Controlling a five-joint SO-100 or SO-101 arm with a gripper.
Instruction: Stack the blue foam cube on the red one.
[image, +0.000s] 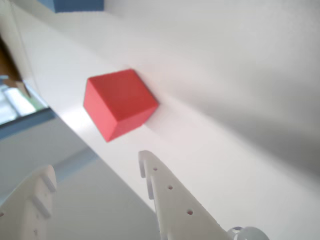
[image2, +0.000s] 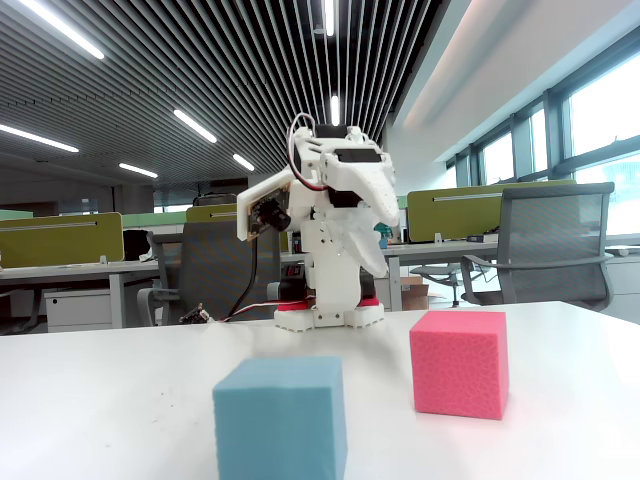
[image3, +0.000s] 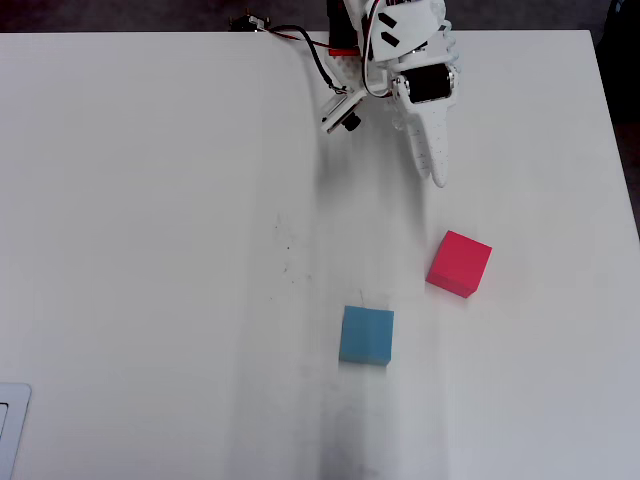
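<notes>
Wrist view: the pincer (image: 97, 172) is parted, nothing between its white fingers; the red one (image: 119, 104) sits just beyond on the white counter (image: 225, 75), the blue foam cube (image: 75, 5) at the top edge. Fixed view: blue foam cube (image2: 281, 418) nearest, red one (image2: 459, 362) to its right, apart; arm (image2: 330, 230) far behind. Overhead view: both cubes lie clear of the pincer (image3: 436, 178); blue foam cube (image3: 366, 335) left of the red one (image3: 459, 264).

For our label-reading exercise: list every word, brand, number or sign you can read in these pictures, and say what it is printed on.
None can be read.
The blue foam cube and the red one are plain, with no markings.
The white arm and its pincer show no legible print.
The table is blank.
</notes>
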